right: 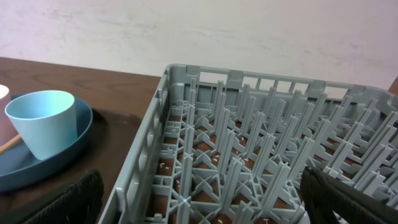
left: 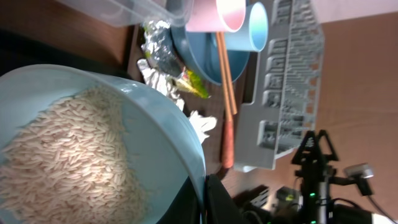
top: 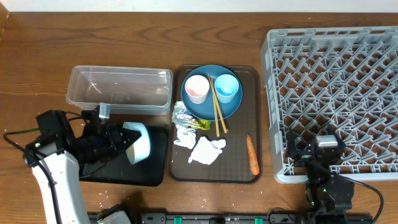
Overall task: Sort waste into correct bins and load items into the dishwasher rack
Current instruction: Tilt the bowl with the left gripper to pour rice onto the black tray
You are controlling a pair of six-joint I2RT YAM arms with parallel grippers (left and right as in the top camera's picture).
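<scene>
White rice grains [left: 74, 155] are heaped inside the light-blue bowl [top: 139, 142]. The bowl is clamped at its rim by the left gripper [top: 126, 142] and held tipped on its side over the black tray [top: 155, 171], at the lower left of the overhead view. The clear tub [top: 124, 93] is set on the counter [top: 50, 37] just above that tray in the frame.

On the brown serving tray [top: 239, 140] in the middle, the pink cup [top: 196, 89] and blue cup [top: 226, 88] are stood on the blue plate [top: 202, 111], and the chopsticks [top: 217, 109] are laid across its lower rim. Foil [top: 181, 115], wrapper [top: 200, 124] and tissue [top: 207, 151] are clustered below the plate, and the carrot [top: 252, 155] is laid near the tray's right edge.

The grey rack [top: 336, 81] is placed at the right. The right gripper [right: 205, 208] is spread wide and empty at the rack's lower edge.
</scene>
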